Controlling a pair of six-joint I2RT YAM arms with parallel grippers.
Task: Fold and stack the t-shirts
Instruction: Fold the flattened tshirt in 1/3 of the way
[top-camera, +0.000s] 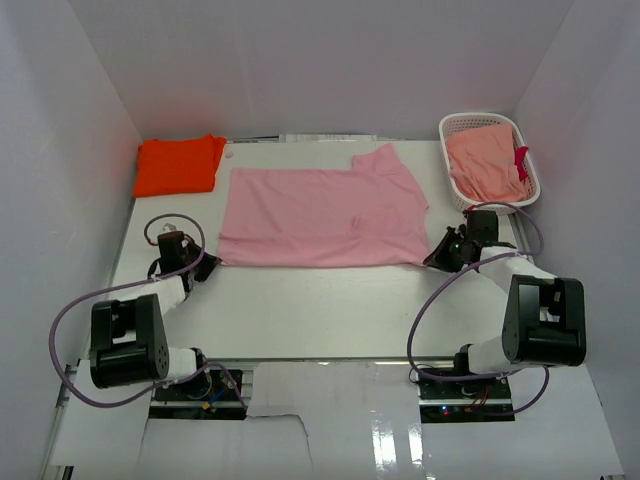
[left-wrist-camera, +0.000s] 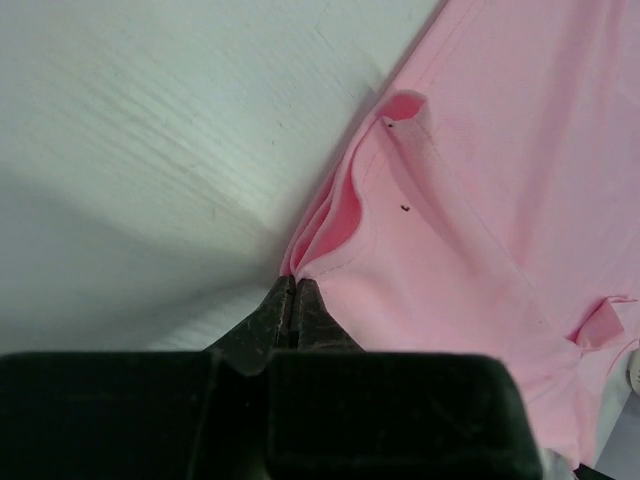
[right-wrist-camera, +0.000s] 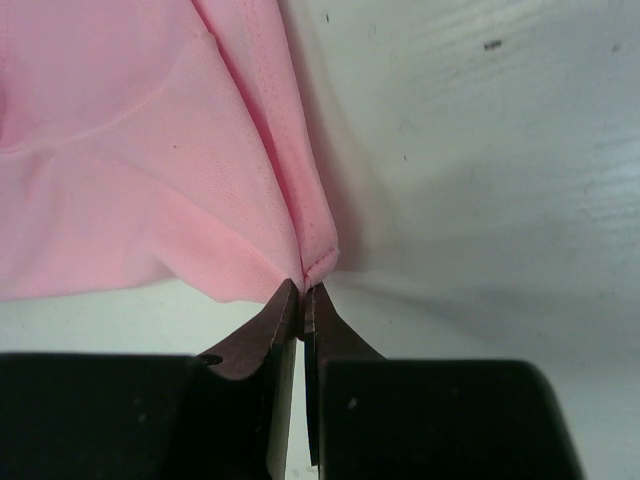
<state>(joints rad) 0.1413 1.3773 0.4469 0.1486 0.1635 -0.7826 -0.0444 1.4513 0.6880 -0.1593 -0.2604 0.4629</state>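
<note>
the pink t-shirt (top-camera: 320, 215) lies spread flat across the middle of the bench (top-camera: 320, 320), its long side edge toward the arms and one sleeve sticking out at the far right. the left end effector (left-wrist-camera: 295, 285) is pressed together on the near left corner of the shirt. the right end effector (right-wrist-camera: 303, 290) is pinching the near right corner the same way.

both holds look thin. on the right only the stitched edge sits between the tips, so a quick lift could pull it free and drop that side. on the left the cloth bulges in loose layers just past the tips. if only one layer is caught, the other would lag and the fold would come out rumpled.

uneven lifting or uneven travel by the two arms would skew the side edge and give a crooked fold. carrying the side edge too far back risks nudging the folded orange t-shirt (top-camera: 178, 165) at the far left, or the basket (top-camera: 455, 125) near the sleeve.
</note>
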